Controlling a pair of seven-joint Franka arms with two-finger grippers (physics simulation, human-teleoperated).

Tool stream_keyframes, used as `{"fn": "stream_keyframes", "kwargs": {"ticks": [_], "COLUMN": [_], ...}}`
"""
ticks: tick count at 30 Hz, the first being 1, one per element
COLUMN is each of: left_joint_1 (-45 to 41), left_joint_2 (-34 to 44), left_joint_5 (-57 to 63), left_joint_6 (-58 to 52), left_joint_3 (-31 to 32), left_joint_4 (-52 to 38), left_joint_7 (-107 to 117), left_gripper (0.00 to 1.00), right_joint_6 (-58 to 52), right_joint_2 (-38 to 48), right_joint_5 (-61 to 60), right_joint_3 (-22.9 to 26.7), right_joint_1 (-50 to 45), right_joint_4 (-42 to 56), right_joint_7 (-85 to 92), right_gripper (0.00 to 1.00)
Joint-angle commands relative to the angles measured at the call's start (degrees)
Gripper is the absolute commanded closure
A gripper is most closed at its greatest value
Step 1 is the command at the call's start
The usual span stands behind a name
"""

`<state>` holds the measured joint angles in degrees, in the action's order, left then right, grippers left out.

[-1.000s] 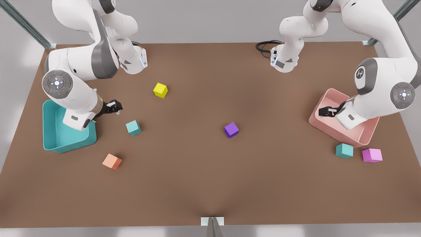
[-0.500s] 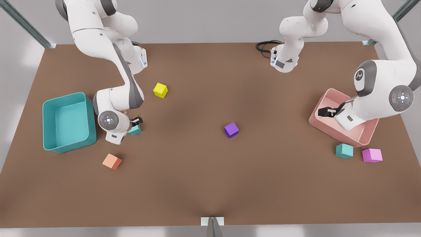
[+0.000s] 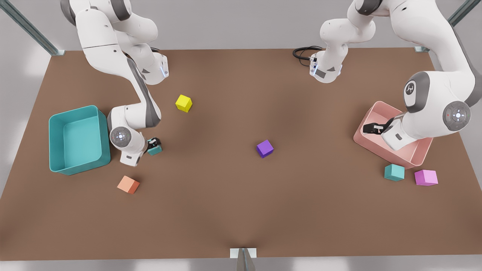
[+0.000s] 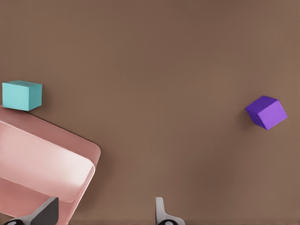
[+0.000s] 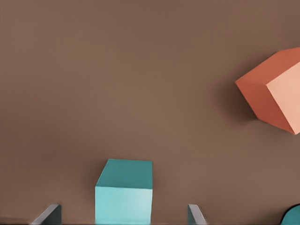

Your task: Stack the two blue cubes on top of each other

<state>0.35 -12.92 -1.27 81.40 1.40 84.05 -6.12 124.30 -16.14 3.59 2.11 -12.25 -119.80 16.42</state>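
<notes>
The right tool sat at the front view's 9 o'clock, its arm folded steeply down and the wrist low over the tabletop, fingers spread wide apart. The left tool hung at the front view's 3 o'clock, its arm bent at the elbow and waiting, fingers parted too.

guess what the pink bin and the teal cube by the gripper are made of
Pink bin: likely thin moulded plastic, judging by its rounded corners, thin walls and soft sheen. Teal cube, between the open right gripper's fingers: a plain matte solid with flat uniform faces and crisp edges, perhaps painted wood or plastic; being a render, the look leaves that open. The left gripper waits open over the bin.
</notes>
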Motion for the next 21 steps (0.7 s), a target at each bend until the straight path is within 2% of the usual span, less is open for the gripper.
{"fn": "stream_keyframes", "kwargs": {"ticks": [1,21], "left_joint_1": [0.0,-0.09], "left_joint_2": [0.0,0.09], "left_joint_5": [0.04,0.04], "left_joint_6": [-0.19,-1.68], "left_joint_3": [0.01,0.01], "left_joint_4": [-0.03,-0.11], "left_joint_7": [-0.21,-0.12], "left_gripper": [0.0,0.0], "right_joint_6": [3.84,4.46], "right_joint_2": [0.5,-2.31], "right_joint_5": [-0.16,-4.47], "right_joint_3": [0.0,0.53], "right_joint_1": [0.03,1.09], "right_joint_4": [-1.4,-3.42], "right_joint_7": [12.58,10.3], "right_gripper": [0.0,0.0]}}
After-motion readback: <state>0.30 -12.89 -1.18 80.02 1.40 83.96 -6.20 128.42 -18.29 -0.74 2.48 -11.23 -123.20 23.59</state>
